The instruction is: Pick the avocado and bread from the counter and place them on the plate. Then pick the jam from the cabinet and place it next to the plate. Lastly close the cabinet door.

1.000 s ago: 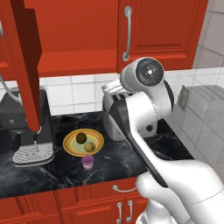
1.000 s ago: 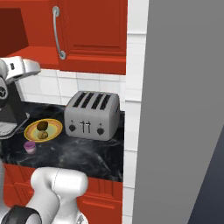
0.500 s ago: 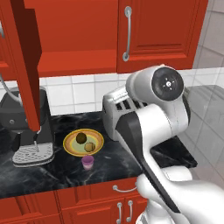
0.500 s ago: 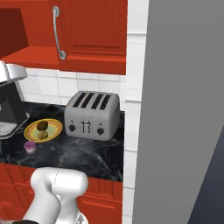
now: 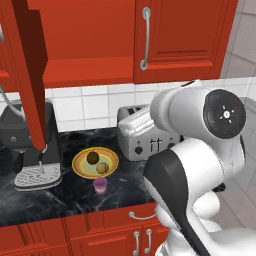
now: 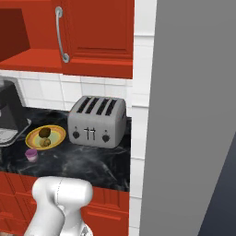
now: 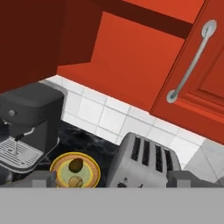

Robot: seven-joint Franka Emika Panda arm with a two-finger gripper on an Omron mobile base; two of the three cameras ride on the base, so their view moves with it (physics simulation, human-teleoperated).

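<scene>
**A:** Start big. Why is the cabinet (image 5: 85,45) standing open like that?

**B:** Its cabinet door (image 5: 27,75) swings out toward the room at the left of the left base view, edge on. I'd judge closing it is the one step left, since everything else looks settled on the counter (image 5: 65,195).

**A:** Settled how?

**B:** The plate (image 5: 79,167) lies between the coffee machine (image 5: 30,145) and the toaster (image 5: 142,135), and it carries both the avocado (image 5: 93,158) and the bread (image 5: 103,168), side by side. The jam (image 5: 100,185) stands on the counter just beside the plate's near rim, apart from it.

**A:** And the claw?

**B:** The gripper (image 7: 111,178) has its fingertips (image 7: 43,178) spread wide apart at the bottom of the hand view, with nothing between them. It hovers in front of the counter, facing forward, with the toaster and plate low in its view.

**A:** What does each camera add?

**B:** The left base view gives the door panel and the jam. The right base view shows the jam (image 6: 31,155) too, plus the grey wall (image 6: 193,115) right of the toaster, but the open door falls outside it. The hand view shows the red shelf from below and the neighbouring door's handle (image 7: 192,61).
</scene>
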